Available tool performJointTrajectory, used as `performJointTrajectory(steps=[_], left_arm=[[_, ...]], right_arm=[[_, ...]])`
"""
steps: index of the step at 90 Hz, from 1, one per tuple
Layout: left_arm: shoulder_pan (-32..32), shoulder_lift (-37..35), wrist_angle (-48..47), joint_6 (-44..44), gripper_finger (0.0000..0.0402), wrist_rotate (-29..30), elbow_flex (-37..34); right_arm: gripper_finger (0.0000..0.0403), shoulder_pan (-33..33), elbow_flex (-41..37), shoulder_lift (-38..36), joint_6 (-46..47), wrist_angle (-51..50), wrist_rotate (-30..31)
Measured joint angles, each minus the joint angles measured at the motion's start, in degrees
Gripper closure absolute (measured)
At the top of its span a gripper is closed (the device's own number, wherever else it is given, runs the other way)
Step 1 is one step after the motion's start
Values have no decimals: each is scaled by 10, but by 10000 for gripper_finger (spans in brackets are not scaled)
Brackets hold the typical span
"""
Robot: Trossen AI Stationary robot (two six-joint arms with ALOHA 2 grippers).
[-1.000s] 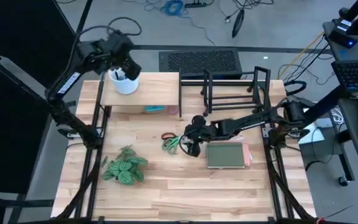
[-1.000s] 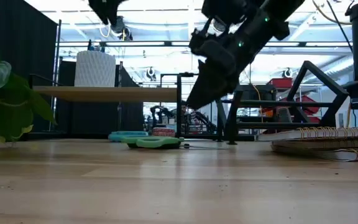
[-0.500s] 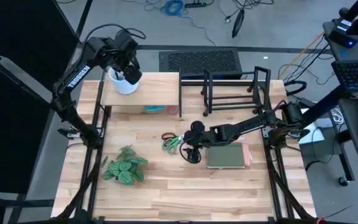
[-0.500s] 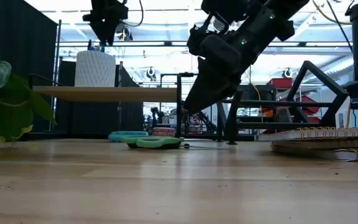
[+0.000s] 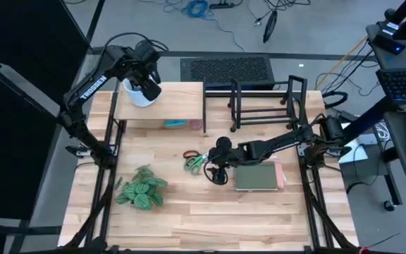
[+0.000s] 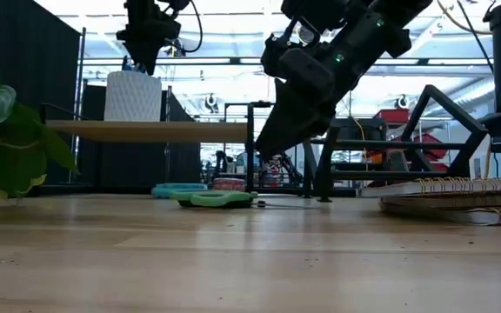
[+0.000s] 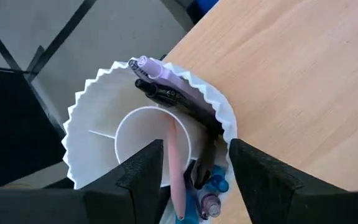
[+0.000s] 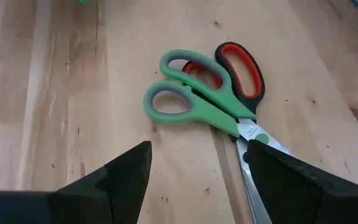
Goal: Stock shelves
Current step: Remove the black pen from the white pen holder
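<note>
From above, the left gripper (image 5: 149, 88) hangs open over the white fluted pen cup (image 5: 139, 94) at the left end of the pale-wood riser shelf (image 5: 178, 102), along the table's far edge beside the black wire rack (image 5: 263, 106). Its wrist view shows nothing held. The right gripper (image 8: 194, 171) is open, empty, above green-handled scissors (image 8: 194, 102).

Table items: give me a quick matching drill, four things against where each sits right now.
Things:
1. white cup
2. green scissors
3. notebook
4. plant

Places:
A. front left of the table
B. on the wooden shelf, under the left gripper
C. flat on the table right of the scissors
D. on the table in front of the open right gripper, lying over a red-handled pair

Pairs: 1-B, 2-D, 3-C, 4-A
</note>
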State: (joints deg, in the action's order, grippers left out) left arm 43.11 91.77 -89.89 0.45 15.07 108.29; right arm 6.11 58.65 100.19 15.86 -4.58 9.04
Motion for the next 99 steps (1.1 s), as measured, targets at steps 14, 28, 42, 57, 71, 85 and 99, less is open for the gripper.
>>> performJointTrajectory(steps=[14, 28, 42, 57, 71, 85, 99], left_arm=[[0, 0, -2, 0, 306, 0, 0], [0, 0, -2, 0, 364, 0, -1], [0, 0, -2, 0, 387, 0, -1], [0, 0, -2, 0, 377, 0, -1], [0, -6, -2, 4, 381, 2, -1], [0, -19, -3, 3, 382, 2, 1], [-4, -27, -2, 4, 382, 5, 32]], right_arm=[[154, 0, 0, 0, 0, 0, 0], [154, 0, 0, 0, 0, 0, 0], [154, 0, 0, 0, -3, 0, 0], [154, -2, 0, 0, -4, 0, 0], [154, -2, 0, 0, -4, 0, 0], [154, -2, 0, 0, -5, 0, 0], [154, -2, 0, -1, -5, 0, 0]])
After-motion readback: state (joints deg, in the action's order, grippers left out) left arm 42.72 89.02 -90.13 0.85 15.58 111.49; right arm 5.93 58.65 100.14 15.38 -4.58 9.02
